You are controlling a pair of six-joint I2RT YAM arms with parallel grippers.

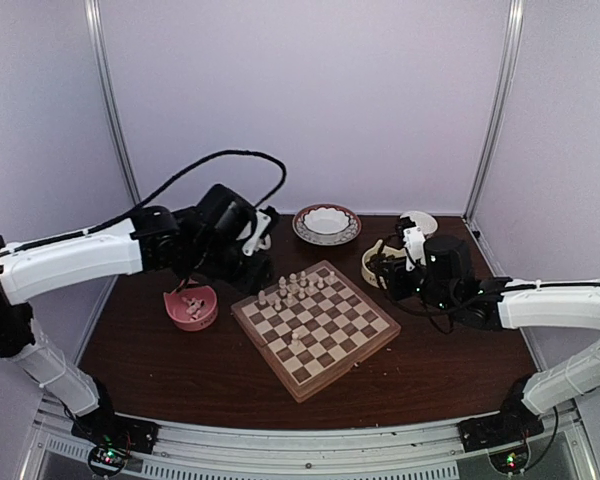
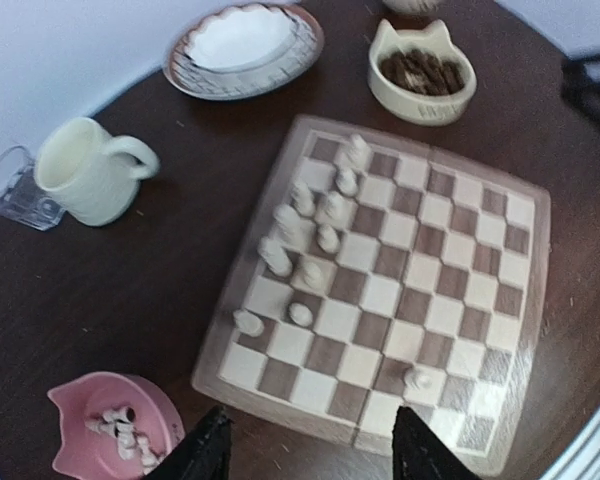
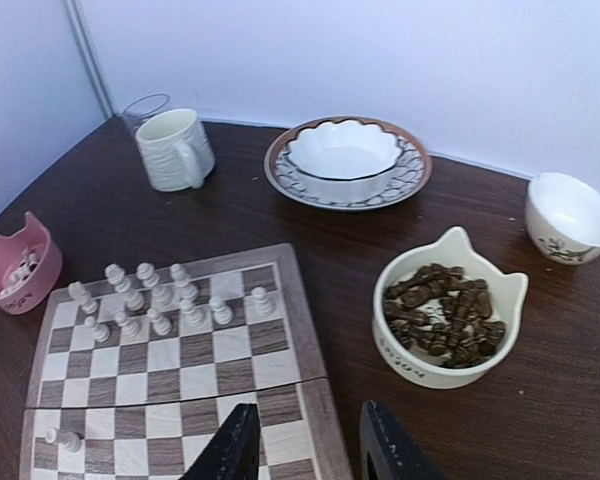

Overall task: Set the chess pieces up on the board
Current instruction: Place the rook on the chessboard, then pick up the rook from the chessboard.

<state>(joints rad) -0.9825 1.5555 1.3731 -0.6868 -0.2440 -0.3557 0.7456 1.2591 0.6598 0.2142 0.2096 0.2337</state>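
The board (image 1: 340, 345) lies angled in the middle of the worktop (image 1: 180, 370). About a dozen pale chess pieces (image 1: 295, 288) stand bunched on its far-left rows, and one stands alone nearer its middle. More pale ones lie in the pink bowl (image 1: 192, 306) left of the board. Dark ones fill the cat-eared bowl (image 3: 448, 318) to its right, so most of the setup seems left. The left hand (image 2: 310, 455) is well apart and empty. The right hand (image 3: 310, 450) is partly apart and holds nothing.
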